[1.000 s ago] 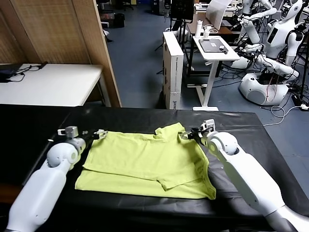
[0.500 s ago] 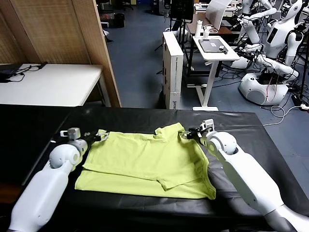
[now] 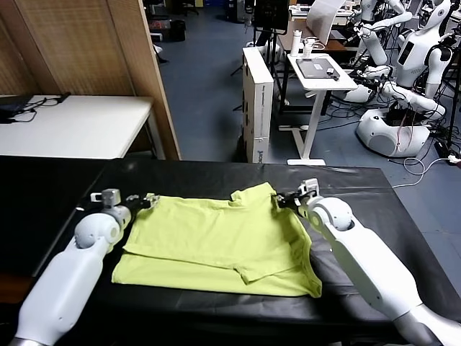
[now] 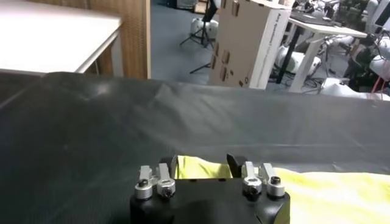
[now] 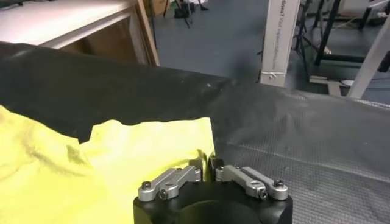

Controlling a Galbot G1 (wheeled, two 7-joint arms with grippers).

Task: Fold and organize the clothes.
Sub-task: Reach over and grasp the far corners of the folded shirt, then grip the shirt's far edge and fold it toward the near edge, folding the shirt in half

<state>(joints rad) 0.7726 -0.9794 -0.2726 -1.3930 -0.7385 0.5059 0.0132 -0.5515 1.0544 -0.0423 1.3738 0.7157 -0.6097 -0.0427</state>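
The T-shirt (image 3: 223, 241) lay flat on my black table (image 3: 360, 187). At its far left corner, my left gripper (image 3: 149, 200) straddled the hem, fingers apart. At the far right sleeve, my right gripper (image 3: 279, 201) had pinched together on the fabric.

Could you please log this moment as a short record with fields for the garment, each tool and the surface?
garment: lime T-shirt, partly folded, lying flat
left tool: at the shirt's far left corner, fabric between its fingers, jaws not fully closed
right tool: shut on the shirt's far right edge
surface: black table cover
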